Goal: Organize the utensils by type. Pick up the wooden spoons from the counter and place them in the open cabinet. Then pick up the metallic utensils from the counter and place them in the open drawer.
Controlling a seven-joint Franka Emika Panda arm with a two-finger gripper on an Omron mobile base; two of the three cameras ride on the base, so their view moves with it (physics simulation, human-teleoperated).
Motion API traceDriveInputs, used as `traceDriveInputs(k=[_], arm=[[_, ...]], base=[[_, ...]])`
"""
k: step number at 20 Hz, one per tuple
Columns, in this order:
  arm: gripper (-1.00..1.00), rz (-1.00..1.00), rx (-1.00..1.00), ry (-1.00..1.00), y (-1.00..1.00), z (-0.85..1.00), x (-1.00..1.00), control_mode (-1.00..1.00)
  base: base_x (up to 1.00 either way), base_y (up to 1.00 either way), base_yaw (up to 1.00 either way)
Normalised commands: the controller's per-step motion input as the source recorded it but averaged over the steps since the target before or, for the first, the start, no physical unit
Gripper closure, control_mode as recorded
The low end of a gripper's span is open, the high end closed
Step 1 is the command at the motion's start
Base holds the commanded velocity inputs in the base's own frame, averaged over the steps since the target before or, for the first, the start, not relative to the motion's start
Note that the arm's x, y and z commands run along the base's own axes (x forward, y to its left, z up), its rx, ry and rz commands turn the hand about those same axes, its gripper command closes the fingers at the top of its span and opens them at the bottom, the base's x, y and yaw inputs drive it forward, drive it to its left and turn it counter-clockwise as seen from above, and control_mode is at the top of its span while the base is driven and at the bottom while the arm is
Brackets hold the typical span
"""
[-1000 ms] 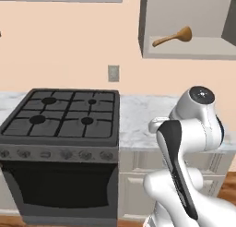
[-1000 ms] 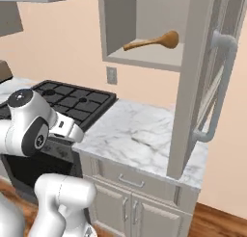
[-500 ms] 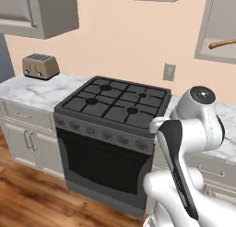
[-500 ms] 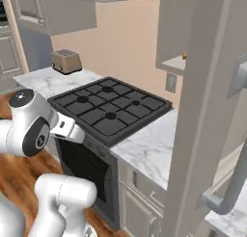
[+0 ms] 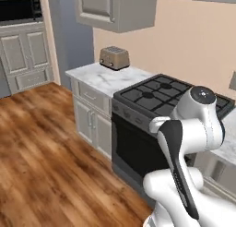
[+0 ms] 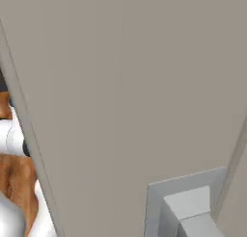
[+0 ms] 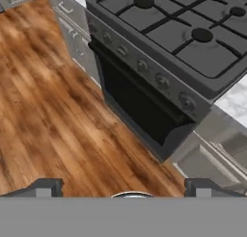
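The wood floor is the biggest thing, spread out in front of the black stove. The white tabletop sits beside the stove, and a toaster stands on it. A grey cabinet hangs above the toaster. The end effector is open and holds nothing, over the floor near the stove's door.

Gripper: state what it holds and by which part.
Nothing is held. In the hand view the gripper stands open, its fingertips far apart over bare wood floor beside the stove.
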Motion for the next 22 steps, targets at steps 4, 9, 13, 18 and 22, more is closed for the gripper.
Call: traceDriveInputs(k=[4, 9, 13, 18, 22], arm=[[-1.0, 0.0, 0.0, 0.0, 0.0, 0.0, 0.0, 1.0], [-1.0, 0.0, 0.0, 0.0, 0.0, 0.0, 0.0, 1.0], [-1.0, 0.0, 0.0, 0.0, 0.0, 0.0, 0.0, 1.0], [-1.0, 0.0, 0.0, 0.0, 0.0, 0.0, 0.0, 1.0], [-1.0, 0.0, 0.0, 0.0, 0.0, 0.0, 0.0, 1.0]], base=[[-0.09, 0.0, 0.65], [0.07, 0.0, 0.54], [0.65, 0.0, 0.32], [1.0, 0.0, 0.24], [1.0, 0.0, 0.24]])
